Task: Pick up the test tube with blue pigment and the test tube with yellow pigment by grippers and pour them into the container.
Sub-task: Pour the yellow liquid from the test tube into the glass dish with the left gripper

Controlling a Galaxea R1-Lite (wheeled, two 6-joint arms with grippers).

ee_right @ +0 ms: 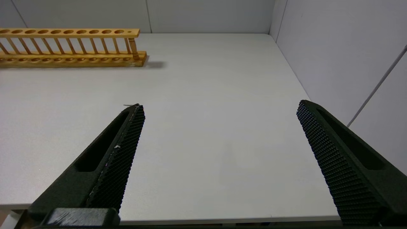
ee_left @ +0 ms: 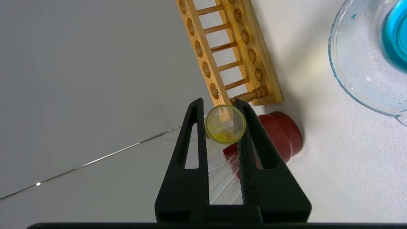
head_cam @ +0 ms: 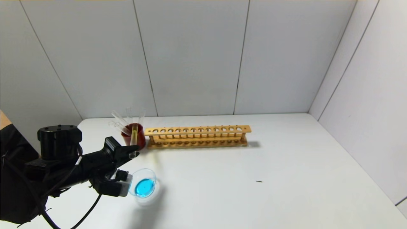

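Left gripper (head_cam: 133, 150) is clamped on the test tube with yellow pigment (head_cam: 134, 136), held upright to avoid spilling, above the container (head_cam: 151, 176), which holds blue liquid. Right gripper (ee_right: 219, 133) idles with its jaws wide apart and empty over the tabletop (ee_right: 203, 95).

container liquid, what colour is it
Blue, pooled in the container; clearest in the head view.

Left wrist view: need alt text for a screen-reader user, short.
The left claw is shut on the test tube with yellow pigment, seen end-on down its open mouth, with a little yellow liquid inside. Beyond it on the white table are a dark red cup, a wooden tube rack and the glass container holding blue liquid.
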